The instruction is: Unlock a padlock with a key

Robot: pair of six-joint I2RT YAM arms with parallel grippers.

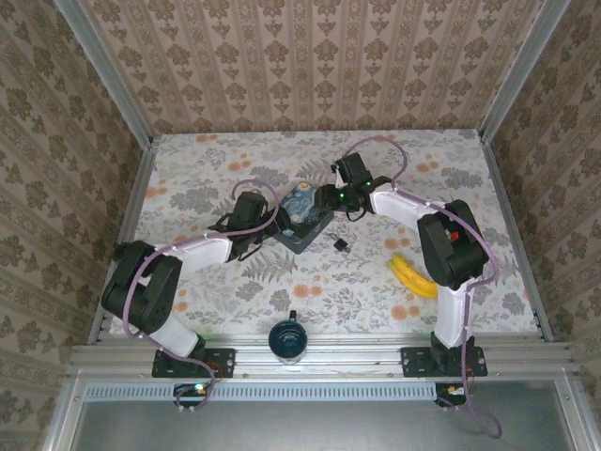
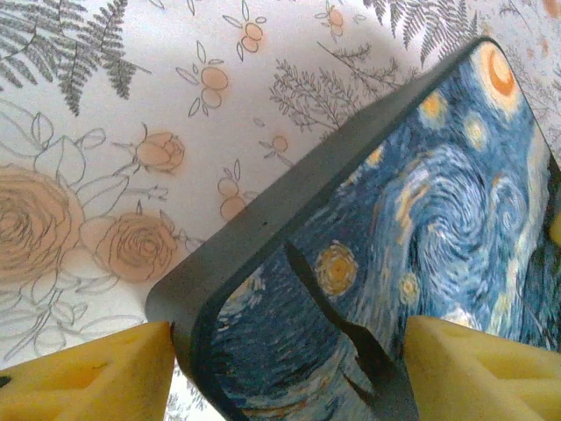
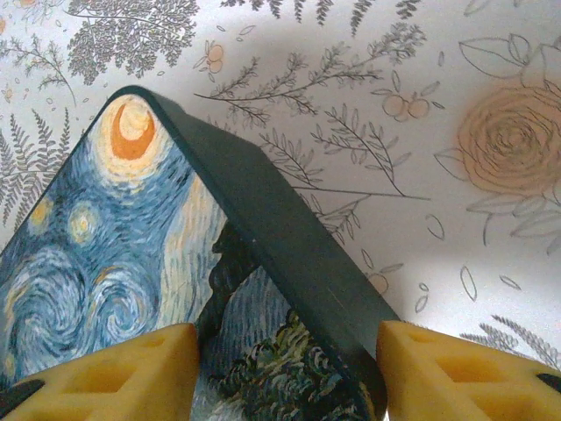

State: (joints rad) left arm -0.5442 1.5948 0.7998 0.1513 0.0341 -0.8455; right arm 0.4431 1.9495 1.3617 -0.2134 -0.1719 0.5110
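left tool (image 2: 289, 377): jaws part-way apart, astride one rounded corner of the box (image 2: 421, 210). one yellow foam pad (image 2: 88, 377) meets the dark side wall at the corner and the other overlaps the printed lid. whether they press on the box cannot be told.
right tool (image 3: 287, 377): jaws likewise apart, astride another corner of the same box. one pad overlaps the lid and the other stands just beside the dark side wall. grip or mere straddle cannot be told.
arms: in the top view the left arm extends from the near left and the right arm from the near right. their tools meet the box at its left side and its far right side.
box: flat and dark-walled, its lid printed with blue swirls, yellow stars and an orange crescent moon. it lies near the middle of the desk (image 1: 216, 169).
padlock (image 1: 340, 244): tiny, black and squarish. it lies on the desk just beside the near right edge of the box, apart from both tools, and is too small to tell whether its shackle is shut.
banana (image 1: 413, 276): yellow, on the desk to the right, near the right arm.
mug (image 1: 287, 340): dark, upright at the near edge between the two arm bases.
desk: covered in a floral print of pale roses and grey ferns.
walls (image 1: 310, 66): patterned brown wallpaper on three sides.
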